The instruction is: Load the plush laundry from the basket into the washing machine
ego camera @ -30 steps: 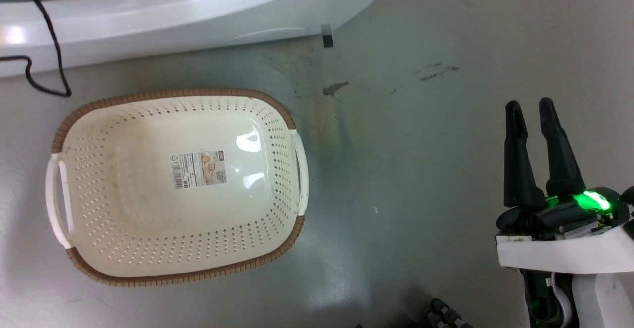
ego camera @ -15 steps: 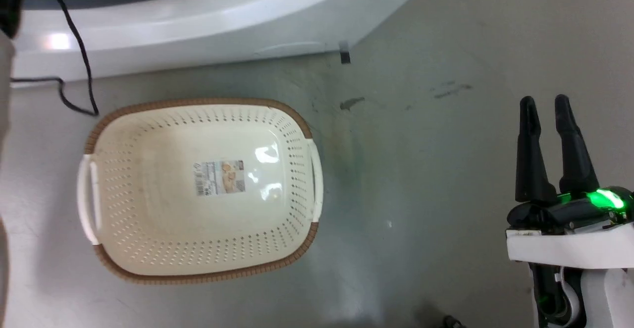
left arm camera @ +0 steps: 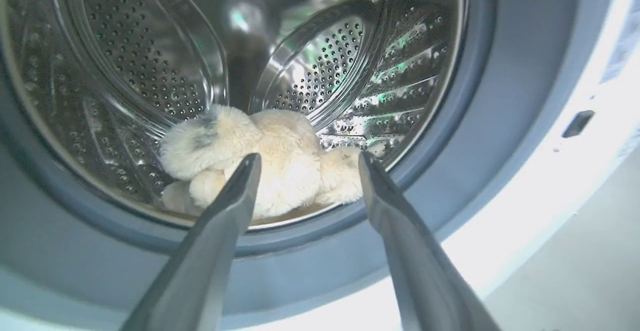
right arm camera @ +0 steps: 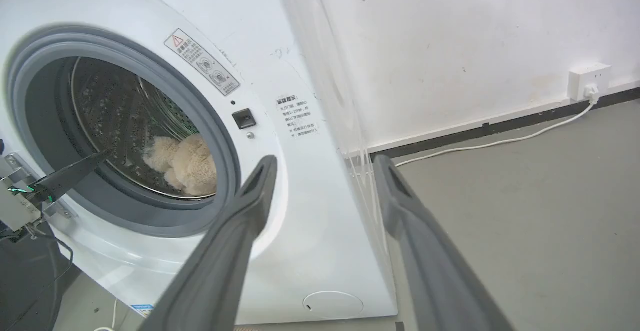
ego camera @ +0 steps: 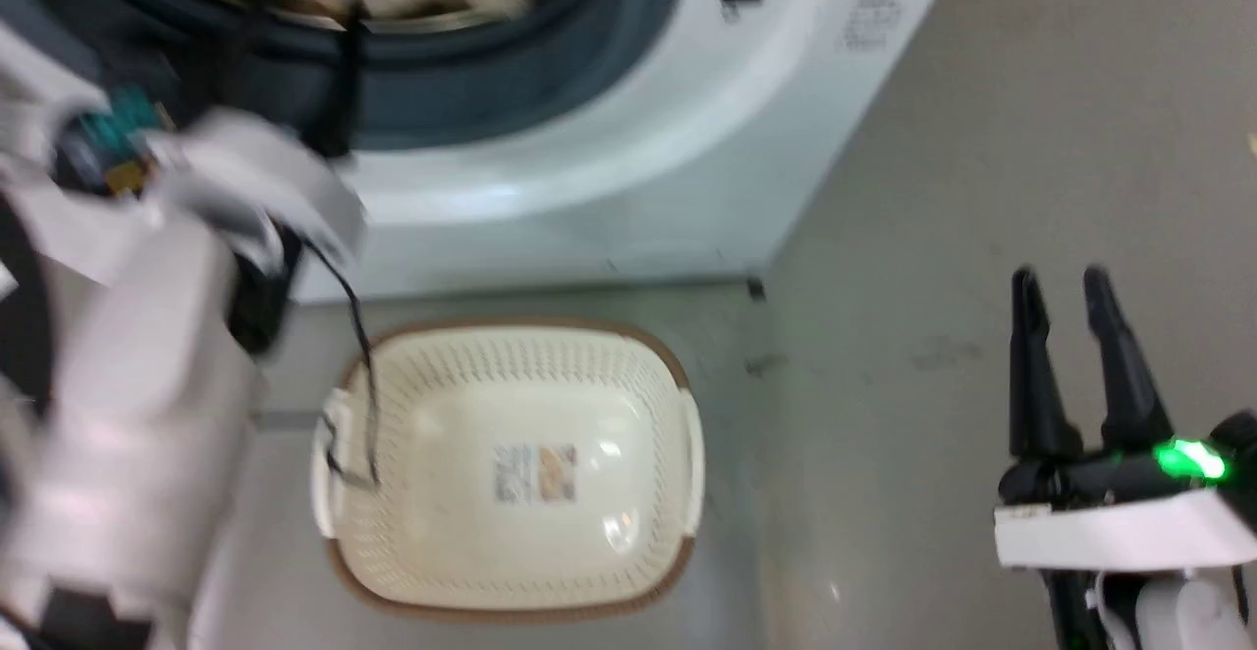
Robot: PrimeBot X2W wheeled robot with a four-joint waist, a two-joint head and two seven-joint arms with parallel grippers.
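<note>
The grey floor [ego camera: 982, 189] carries the washing machine [ego camera: 628, 189], which stands ahead of and to the left of the right gripper [ego camera: 1061, 277]. The basket [ego camera: 442, 375] sits on the floor just in front of the machine, well to the left of that gripper's fingertips and a little nearer the robot. Faint dark scuff marks [ego camera: 943, 355] lie on the bare floor just left of its fingers. In the right wrist view a white cable [right arm camera: 500, 143] trails along the floor beyond the fingertips, to their right
</note>
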